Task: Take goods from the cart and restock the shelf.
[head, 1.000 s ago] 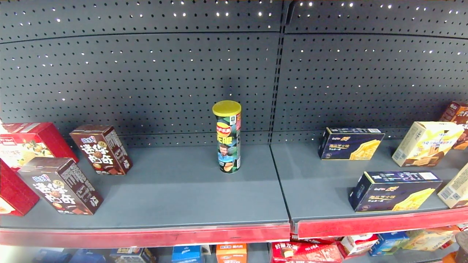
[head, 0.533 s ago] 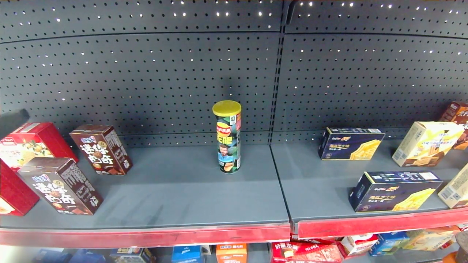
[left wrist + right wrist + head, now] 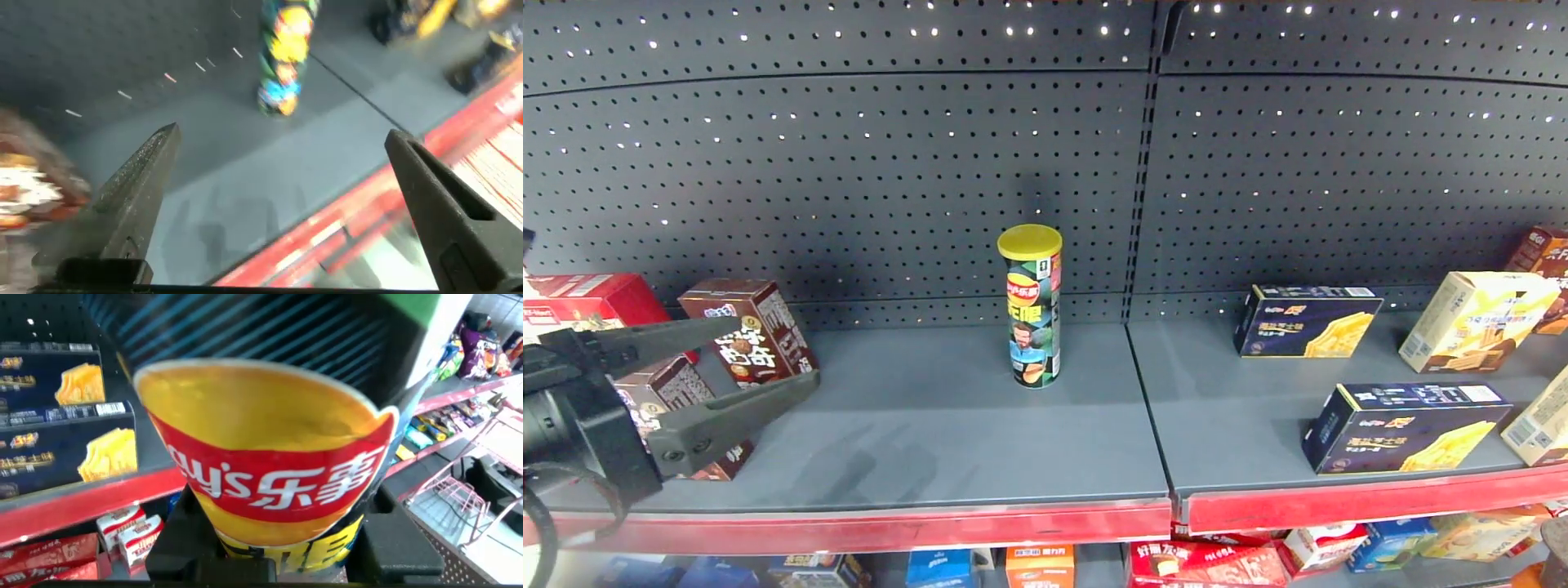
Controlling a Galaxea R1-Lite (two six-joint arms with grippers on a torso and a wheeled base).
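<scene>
A dark grey pegboard back wall (image 3: pixel 849 163) rises behind the grey shelf (image 3: pixel 915 441), whose front lip is red and whose boards meet at a seam right of the middle. In the right wrist view a red-framed wire cart (image 3: pixel 454 490) stands on the floor beyond the shelving. On the right board lie two navy boxes, one at the back (image 3: pixel 1305 320) and one near the front edge (image 3: pixel 1405 426), with a cream box (image 3: pixel 1474 320) beside the rear one. At the left end stands a red box (image 3: pixel 588 298), then a brown box (image 3: pixel 756 327) near the back and a second brown box (image 3: pixel 678 384) nearer the front, partly hidden by the left tool (image 3: pixel 778 351). That tool hangs over the left end of the shelf, jaws spread wide apart and holding nothing, one finger across the rear brown box, the other just above the shelf board. The right tool (image 3: pixel 282 555) is closed around a held can (image 3: pixel 270 457) with a yellow and red label, pressed close to its camera. The shelf can (image 3: pixel 1031 306), with a yellow lid, stands upright near the back wall, just left of the seam and well apart from every box.
</scene>
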